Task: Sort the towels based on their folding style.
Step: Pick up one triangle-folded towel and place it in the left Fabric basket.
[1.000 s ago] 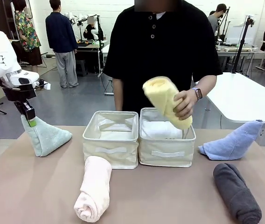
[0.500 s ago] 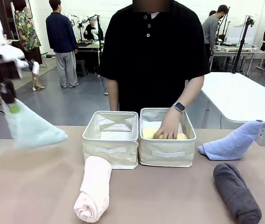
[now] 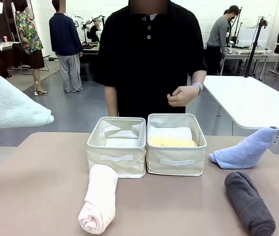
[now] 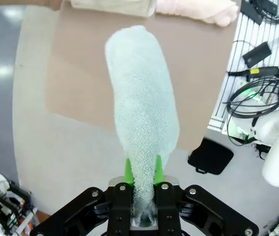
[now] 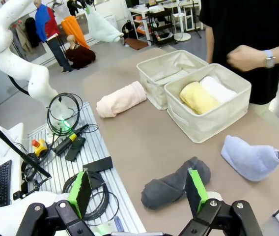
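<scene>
1. Front view: pale teal towel (image 3: pixel 12 105) aloft at far left, off the table; pink roll (image 3: pixel 99 199) lying before the left bin (image 3: pixel 116 157); yellow roll (image 3: pixel 173 142) and white roll (image 3: pixel 171 132) inside the right bin (image 3: pixel 175 164)
2. Left wrist view: left gripper (image 4: pixel 143 169) pinched narrow on the pale teal towel
3. Right wrist view: right gripper (image 5: pixel 138 189) spread wide, holding nothing, over the dark grey roll (image 5: pixel 176 184); blue cone (image 5: pixel 250 157) nearby

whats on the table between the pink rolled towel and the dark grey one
Nothing. In the front view the tabletop is bare between the pink towel and the dark grey towel; the cream bins stand farther back.
</scene>
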